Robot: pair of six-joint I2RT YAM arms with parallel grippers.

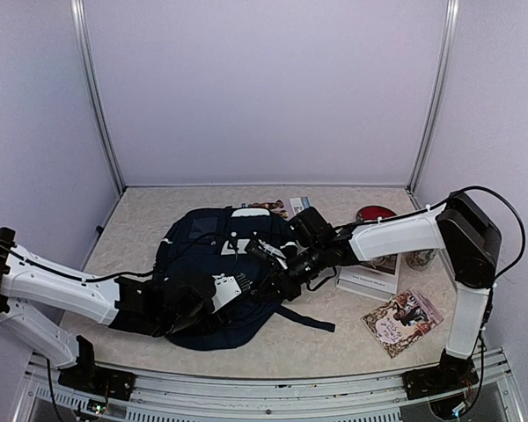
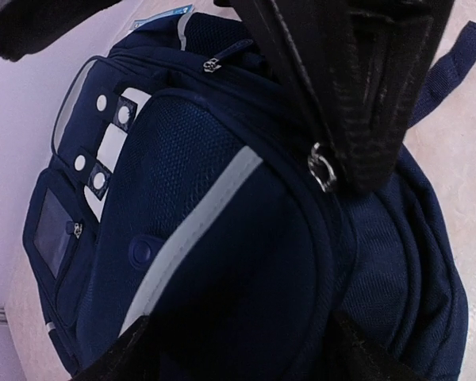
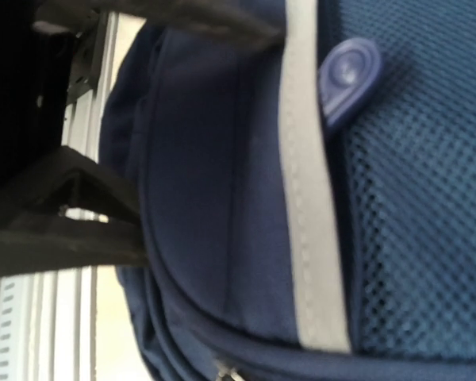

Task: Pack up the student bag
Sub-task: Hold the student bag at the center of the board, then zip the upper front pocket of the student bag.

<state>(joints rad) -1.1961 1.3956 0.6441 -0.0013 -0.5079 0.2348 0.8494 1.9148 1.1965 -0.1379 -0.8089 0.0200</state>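
Note:
The student bag [image 1: 213, 255], dark navy with pale patches and a grey stripe [image 2: 192, 238], lies flat mid-table. My left gripper [image 1: 187, 316] is at the bag's near end. Its two fingers [image 2: 115, 361] stand wide on either side of the bulging front pocket [image 2: 246, 262] and press its sides. My right gripper [image 1: 266, 274] reaches in from the right. Its black fingers [image 2: 357, 119] are closed together at the metal zipper pull [image 2: 324, 168] on the seam beside the pocket. The same pull shows at the bottom edge of the right wrist view [image 3: 230, 371].
To the right of the bag lie a white box [image 1: 368, 281], a colourful booklet [image 1: 403, 321], a red item [image 1: 375, 214] and a small tin [image 1: 420, 259]. Another booklet [image 1: 277, 207] sits behind the bag. A dark strap [image 1: 308, 318] trails out to the right of the bag.

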